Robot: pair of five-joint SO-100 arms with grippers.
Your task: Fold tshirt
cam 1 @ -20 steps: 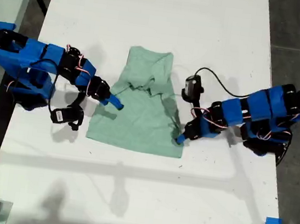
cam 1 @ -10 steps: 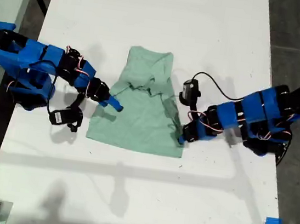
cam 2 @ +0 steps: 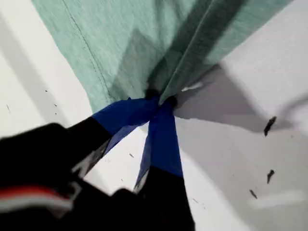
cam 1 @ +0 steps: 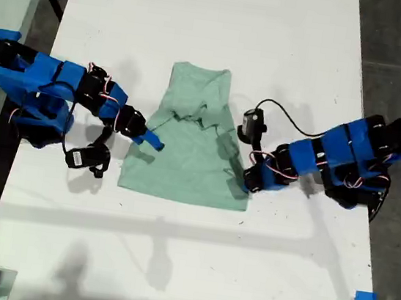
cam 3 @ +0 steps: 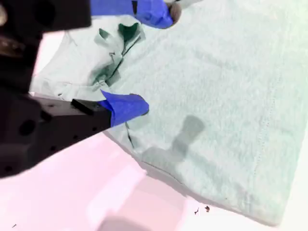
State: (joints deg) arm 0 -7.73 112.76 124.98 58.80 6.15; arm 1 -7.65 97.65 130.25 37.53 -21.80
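In the exterior view the tshirt (cam 1: 190, 145) lies partly folded on the white surface (cam 1: 185, 266), between the two blue arms, its upper part bunched into creases. My first end effector (cam 1: 246, 184), on the arm at the exterior view's right, sits at the shirt's lower corner on that side, touching the cloth. My second end effector (cam 1: 153, 142), on the arm at the exterior view's left, rests over the shirt's edge on that side, about halfway along it. In the first wrist view my first end effector (cam 2: 159, 100) has its two blue tips pinched together on a raised ridge of the tshirt (cam 2: 139, 43), which pulls up into a taut fold above the surface (cam 2: 250, 159). In the second wrist view my second end effector (cam 3: 151, 60) stands spread wide with nothing between its tips, both tips held well above the cloth.
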